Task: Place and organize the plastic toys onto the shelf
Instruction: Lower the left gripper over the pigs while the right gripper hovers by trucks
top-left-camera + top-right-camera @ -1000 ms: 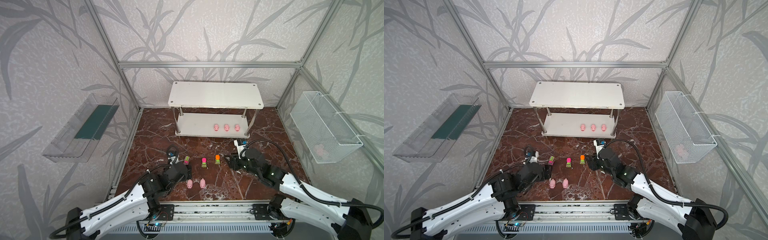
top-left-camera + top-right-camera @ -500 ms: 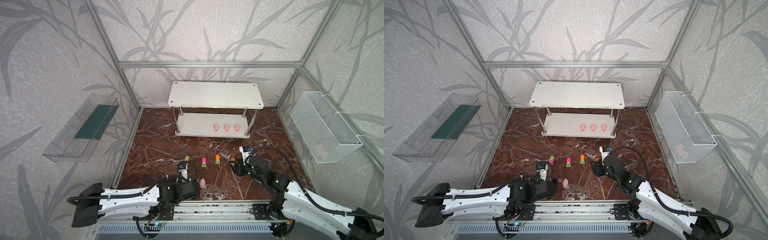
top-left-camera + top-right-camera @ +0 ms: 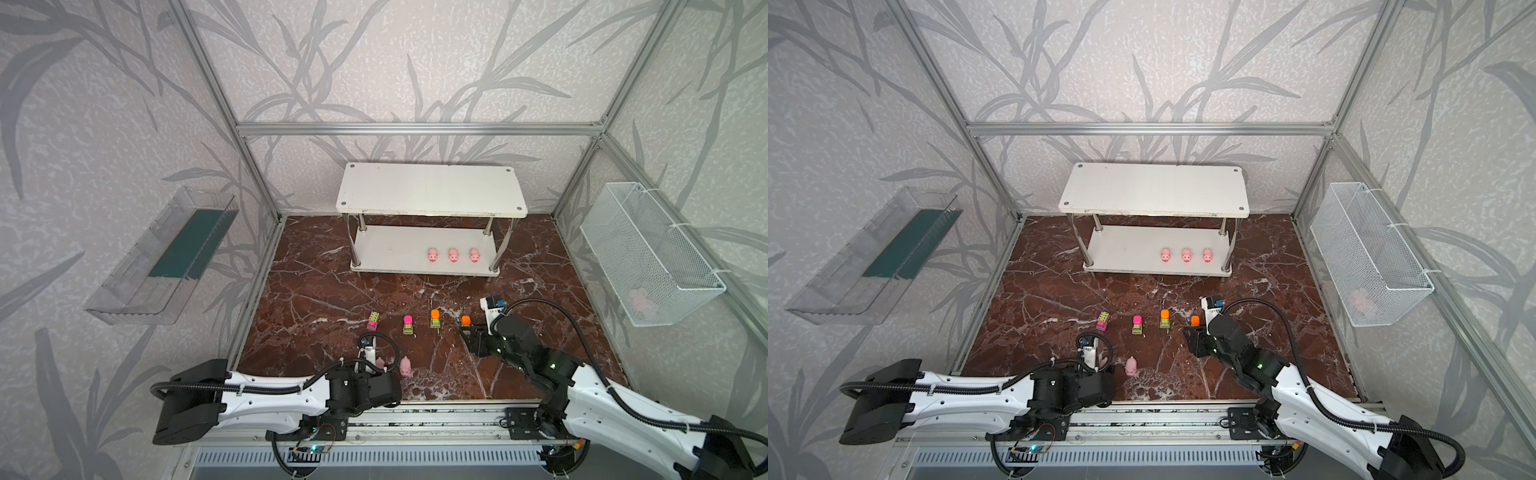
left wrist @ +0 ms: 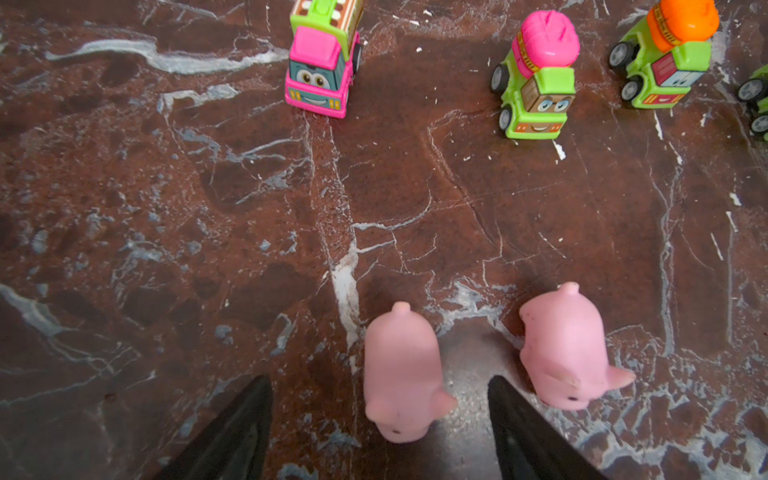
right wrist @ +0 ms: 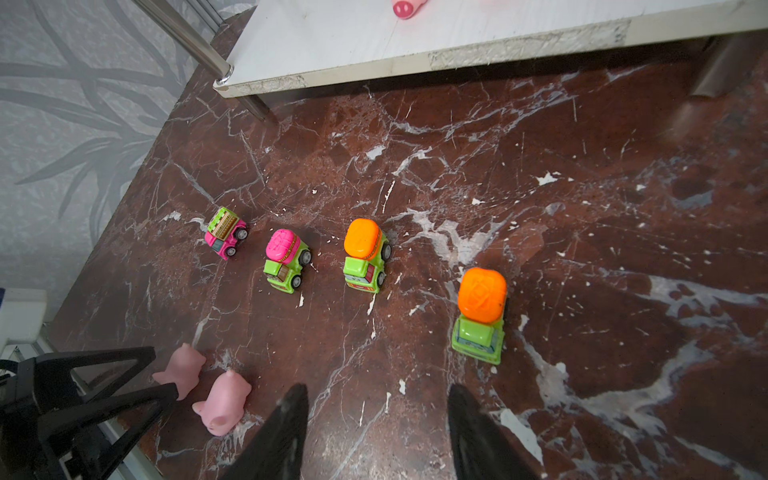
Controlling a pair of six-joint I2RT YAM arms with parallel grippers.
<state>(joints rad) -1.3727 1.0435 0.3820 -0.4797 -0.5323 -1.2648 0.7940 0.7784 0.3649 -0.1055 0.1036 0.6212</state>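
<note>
Trouble may come when the left gripper [image 4: 378, 380], spread empty astride one pink pig [image 4: 399, 365], closes: a jaw could nudge the second pig [image 4: 561, 345] just outside it; the right gripper [image 5: 377, 388] hangs open.

Glossy veined marble floor [image 4: 166, 208], matt pink pigs [image 4: 401, 374], shiny plastic cars [image 4: 536, 83], chrome shelf posts [image 5: 187, 35].

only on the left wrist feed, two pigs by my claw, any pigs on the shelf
Observer: Three pigs stand in a row on the shelf's lower board, toward its right end.
Operator: and up top
Observer: The top board holds nothing.
Operator: where's the other arm
Observer: The right claw is open, low over the table, just short of the rightmost car and not touching it.
</note>
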